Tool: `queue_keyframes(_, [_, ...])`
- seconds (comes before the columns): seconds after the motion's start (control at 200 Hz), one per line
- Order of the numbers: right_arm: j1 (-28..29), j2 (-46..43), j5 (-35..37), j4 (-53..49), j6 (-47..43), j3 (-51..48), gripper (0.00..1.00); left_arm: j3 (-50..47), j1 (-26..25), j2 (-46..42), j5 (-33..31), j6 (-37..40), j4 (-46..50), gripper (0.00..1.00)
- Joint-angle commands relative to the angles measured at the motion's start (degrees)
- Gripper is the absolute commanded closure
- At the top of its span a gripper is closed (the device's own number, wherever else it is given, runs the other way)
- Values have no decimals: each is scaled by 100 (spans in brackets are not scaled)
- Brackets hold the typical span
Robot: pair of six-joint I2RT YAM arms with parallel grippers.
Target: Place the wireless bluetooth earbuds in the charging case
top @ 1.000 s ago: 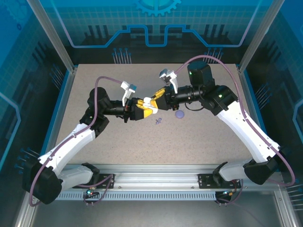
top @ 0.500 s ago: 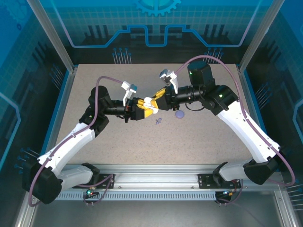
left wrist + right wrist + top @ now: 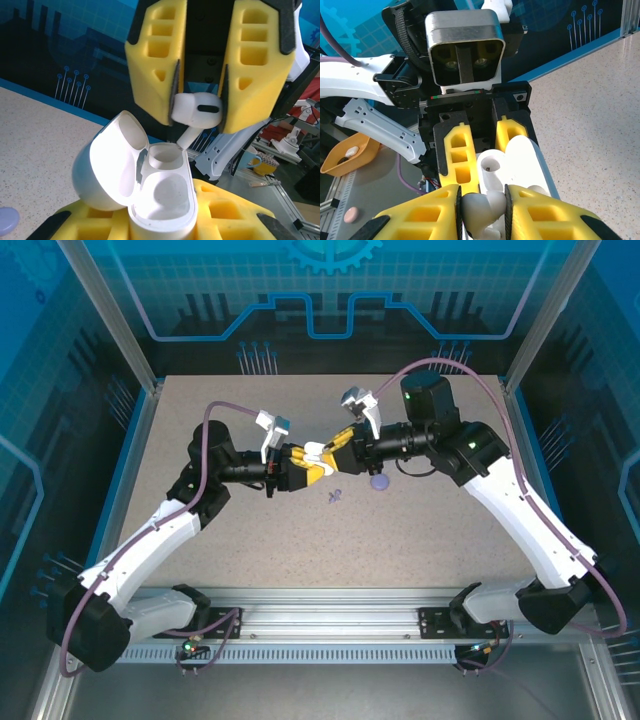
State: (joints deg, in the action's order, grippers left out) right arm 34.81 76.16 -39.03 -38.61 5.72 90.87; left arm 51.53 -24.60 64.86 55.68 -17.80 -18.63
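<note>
Right in the middle of the overhead view the two arms meet above the speckled worktop (image 3: 200,540). The left pincer (image 3: 312,466) is clamped round the charging case (image 3: 162,202), whose lid stands open toward the lower left of the left wrist view. At the top of that frame hangs the right pincer (image 3: 198,116), nipping a white earbud (image 3: 194,106) between its yellow pads. The earbud's stem points at the rim of the case's upper socket; I cannot tell if it touches. A tiny lavender piece (image 3: 336,497) lies on the worktop near a purple disc (image 3: 379,481).
</note>
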Motion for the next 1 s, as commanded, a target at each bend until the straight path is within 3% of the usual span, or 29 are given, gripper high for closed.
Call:
queue_keyframes(0.0, [-53, -139, 65, -138, -17, 55, 73, 200, -27, -127, -51, 125, -77, 89])
queue_keyframes(0.275, [-53, -85, 106, -122, -4, 44, 73, 200, -45, -190, 274, 117, -162, 89])
queue_keyframes(0.996, [-53, 66, 32, -129, 28, -27, 70, 228, -97, -182, 365, 40, -350, 89])
